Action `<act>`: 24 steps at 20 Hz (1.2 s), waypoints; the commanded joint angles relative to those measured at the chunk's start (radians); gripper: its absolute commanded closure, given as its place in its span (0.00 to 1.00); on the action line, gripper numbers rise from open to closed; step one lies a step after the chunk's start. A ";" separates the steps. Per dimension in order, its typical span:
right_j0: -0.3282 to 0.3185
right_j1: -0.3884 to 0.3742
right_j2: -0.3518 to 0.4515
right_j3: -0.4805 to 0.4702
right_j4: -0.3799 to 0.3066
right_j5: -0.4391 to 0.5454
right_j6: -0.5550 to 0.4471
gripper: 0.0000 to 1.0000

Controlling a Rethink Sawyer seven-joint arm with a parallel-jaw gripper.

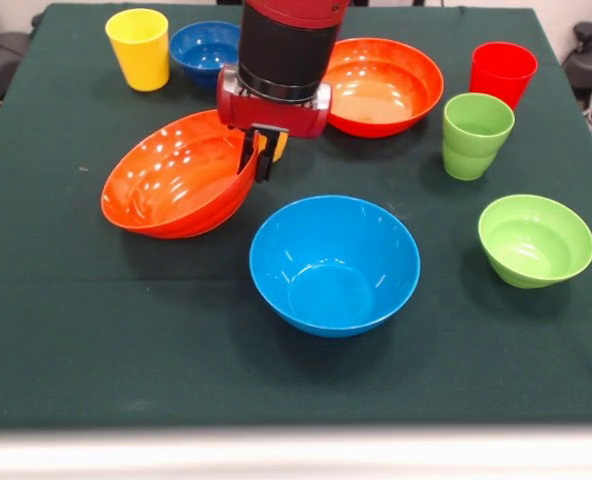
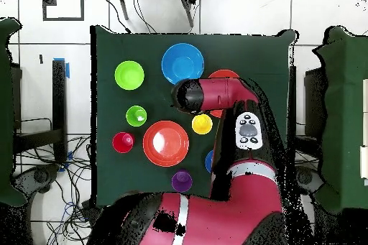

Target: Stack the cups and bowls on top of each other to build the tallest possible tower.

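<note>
My gripper [image 1: 259, 158] is shut on the right rim of a large orange-red bowl [image 1: 176, 178], which hangs tilted with its left side low near the cloth. A yellow-orange cup [image 1: 278, 146] peeks out just behind the fingers and also shows in the overhead view [image 2: 202, 123]. The large light-blue bowl [image 1: 334, 262] stands upright just in front and to the right of the gripper. A second orange-red bowl [image 1: 386, 88] stands behind the arm on the right. In the overhead view the arm [image 2: 215, 95] hides the gripper and most of the held bowl [image 2: 224, 75].
A yellow cup [image 1: 139, 48] and a small dark-blue bowl [image 1: 201, 50] stand at the far left. A red cup [image 1: 502, 70], a lime green cup [image 1: 474, 135] and a small lime green bowl [image 1: 534, 240] stand on the right. A purple cup [image 2: 181, 180] shows only from overhead.
</note>
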 commanded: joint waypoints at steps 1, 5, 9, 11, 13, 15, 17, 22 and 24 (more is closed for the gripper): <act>0.006 0.008 0.031 -0.075 -0.013 0.107 -0.010 1.00; 0.023 0.033 0.014 -0.133 -0.022 0.129 -0.005 1.00; 0.045 0.029 -0.001 -0.164 -0.016 0.166 -0.001 1.00; 0.060 0.022 -0.008 -0.182 -0.011 0.194 0.002 1.00; 0.074 0.018 -0.014 -0.204 -0.009 0.221 0.004 1.00; 0.081 0.020 -0.015 -0.229 -0.005 0.246 -0.001 1.00; 0.089 0.018 -0.015 -0.248 0.000 0.279 -0.005 1.00; 0.111 0.023 -0.021 -0.280 0.005 0.323 0.007 1.00; 0.121 0.021 -0.021 -0.285 0.011 0.336 0.017 1.00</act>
